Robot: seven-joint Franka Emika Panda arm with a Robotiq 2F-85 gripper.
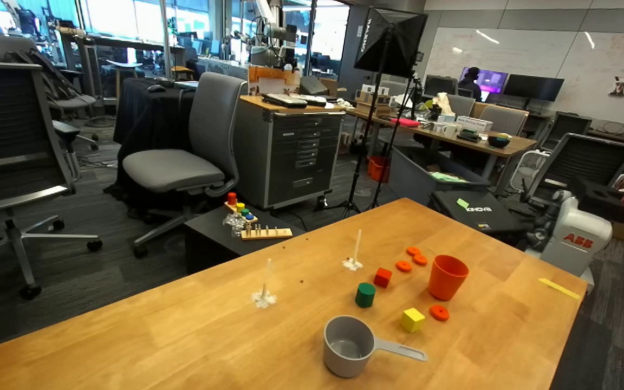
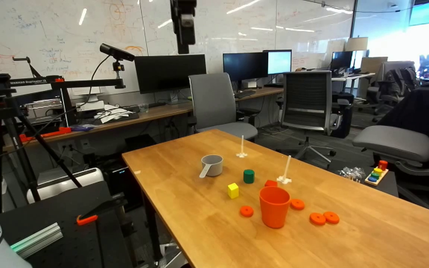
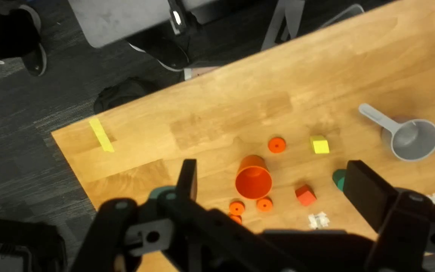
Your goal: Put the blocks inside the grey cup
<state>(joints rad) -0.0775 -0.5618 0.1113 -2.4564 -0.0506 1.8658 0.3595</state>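
Green block (image 1: 365, 295), yellow block (image 1: 413, 320) and red block (image 1: 382, 278) stand apart on the counter (image 1: 182, 325), all three outside the grey cup (image 1: 346, 367). In an exterior view, the grey cup stands upright on the near side, its handle (image 1: 403, 350) extending to the right. The yellow block stands beyond the handle's end, the green block stands farther and to the left, and the red block is the farthest of the three.

Fingers (image 3: 368, 192): set wide apart, gripping nothing, above the counter and well apart from the blocks. In the wrist view, the finger on the right covers part of the green block.

Surrounding items: in an exterior view, the orange cup (image 2: 275, 214) stands upright on the near side of the red block and partly hides it. Four orange discs (image 2: 247, 211) lie flat around this cup: one to its left, three to its right, two of these side by side. Two thin rods (image 2: 242, 145) stand upright in white mounts (image 2: 284, 180), beyond the green and red blocks. A yellow strip (image 3: 102, 135) lies by a corner of the counter in the wrist view.
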